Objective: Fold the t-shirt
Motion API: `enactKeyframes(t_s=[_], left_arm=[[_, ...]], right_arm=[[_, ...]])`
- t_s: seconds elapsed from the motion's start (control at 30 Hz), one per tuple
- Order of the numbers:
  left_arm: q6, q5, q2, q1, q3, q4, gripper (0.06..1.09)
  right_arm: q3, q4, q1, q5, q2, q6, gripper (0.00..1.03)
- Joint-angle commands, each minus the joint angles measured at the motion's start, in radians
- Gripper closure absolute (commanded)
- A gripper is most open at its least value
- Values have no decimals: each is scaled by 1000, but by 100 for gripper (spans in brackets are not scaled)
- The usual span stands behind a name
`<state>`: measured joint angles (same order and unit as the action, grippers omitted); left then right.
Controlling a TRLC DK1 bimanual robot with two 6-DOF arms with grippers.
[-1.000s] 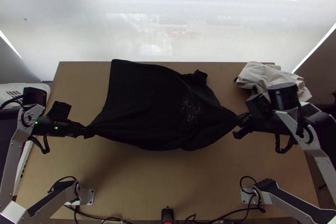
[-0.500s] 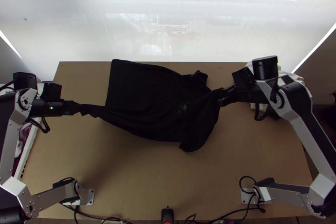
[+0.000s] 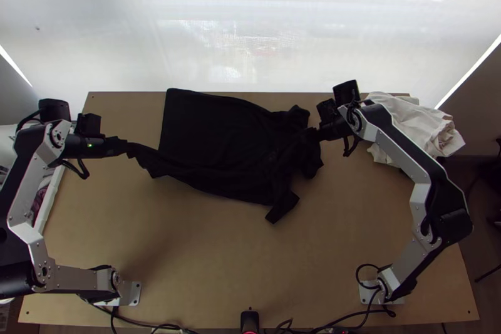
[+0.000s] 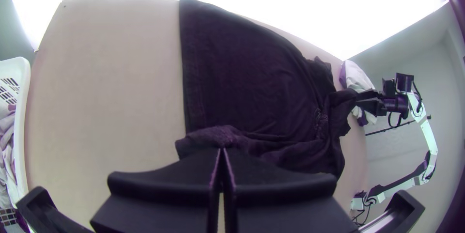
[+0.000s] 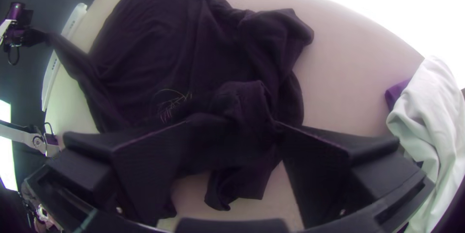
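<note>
Shirt [image 3: 213, 133], one, between two claws [image 3: 127, 145]

Right gripper [image 3: 315, 135] is open, bunched shirt [image 5: 179, 39] between its fingers. Left gripper [image 3: 124, 148] pinches one end. White cloth [image 5: 433, 109] sits apart.

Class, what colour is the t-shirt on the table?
The t-shirt is black, seen best in the top view.
</note>
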<state>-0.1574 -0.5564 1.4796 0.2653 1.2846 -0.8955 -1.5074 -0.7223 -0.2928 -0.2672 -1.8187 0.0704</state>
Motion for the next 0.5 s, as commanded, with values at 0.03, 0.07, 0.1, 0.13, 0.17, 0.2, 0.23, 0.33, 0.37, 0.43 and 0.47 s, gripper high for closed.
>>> enactKeyframes(t_s=[0.03, 0.07, 0.1, 0.13, 0.17, 0.2, 0.23, 0.33, 0.37, 0.43, 0.47], left_arm=[[30, 7, 36, -61, -24, 52, 105], [30, 9, 38, -64, -27, 52, 105], [30, 9, 38, -64, -30, 53, 105], [30, 9, 38, -64, -33, 53, 105], [30, 9, 38, -64, -37, 55, 105], [30, 9, 38, -64, -42, 55, 105], [29, 9, 38, -64, -47, 55, 105], [29, 10, 36, -64, -61, 55, 105], [30, 10, 33, -64, -64, 55, 105], [30, 10, 27, -66, -73, 55, 105], [32, 10, 21, -71, -77, 55, 105]], right_arm=[[72, -28, 11, 0, 105, 6, 4], [92, -28, 12, 2, 154, 16, 4], [107, -32, 12, 3, 199, 16, 4], [116, -58, 12, 10, 240, 19, 4], [122, -88, 12, 22, 279, 29, 4], [130, -111, 9, 36, 312, 34, 4], [141, -126, 3, 52, 345, 35, 4], [154, -200, -16, 94, 406, 40, 4], [154, -236, -28, 94, 414, 39, 5], [176, -307, -88, 94, 429, 40, 5], [202, -318, -126, 94, 441, 40, 5]])
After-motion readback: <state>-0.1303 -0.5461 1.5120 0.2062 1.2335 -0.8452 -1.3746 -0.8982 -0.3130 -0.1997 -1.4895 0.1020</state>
